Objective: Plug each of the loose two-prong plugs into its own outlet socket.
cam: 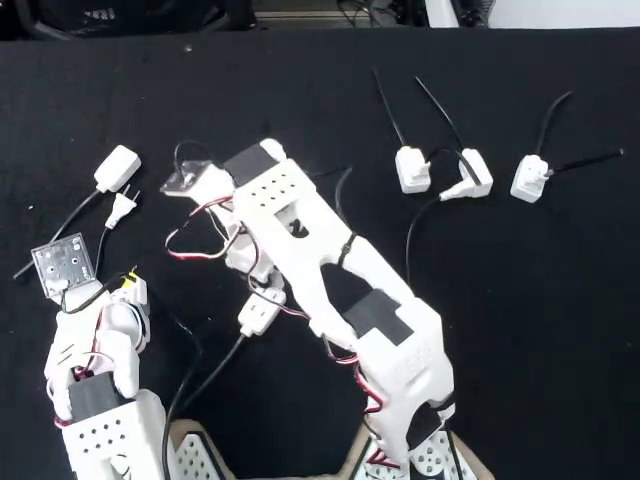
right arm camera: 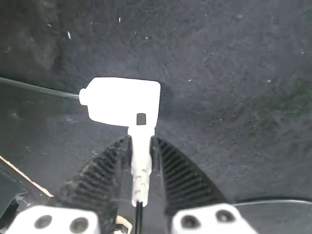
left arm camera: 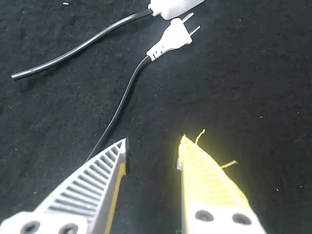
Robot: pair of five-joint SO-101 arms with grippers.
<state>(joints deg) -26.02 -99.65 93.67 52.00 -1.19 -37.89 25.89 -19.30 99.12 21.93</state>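
Left tool (left arm camera: 151, 144): jaws parted, nothing between them, low over the black desk (cam: 500, 320). One finger is grey (left arm camera: 100, 180), the other yellow (left arm camera: 204, 183).
- Loose plug (left arm camera: 171, 38) lies flat well ahead of the tips, prongs pointing away from the tool.
- Its black cable (left arm camera: 117, 107) runs back toward the grey finger and passes beside that tip.
- Second socket (left arm camera: 173, 6), white, sits just beyond the prongs. There is a small gap and the plug is not inserted.

Right tool (right arm camera: 141, 146): closed on the held plug (right arm camera: 140, 170), with the dark ribbed fingers pressing both of its sides.
- The plug points straight out from the tips. Its cable trails back between the fingers.
- Socket (right arm camera: 122, 100), a white block, lies crosswise directly ahead of the tips, and the plug's front end meets its side. The prongs are hidden, so I cannot tell how deep they sit.
- The socket's own black cable leaves from one end.

Three other sockets (cam: 475, 172), each with black cables, lie in a row well away from both tools, off to the right arm's outer side.
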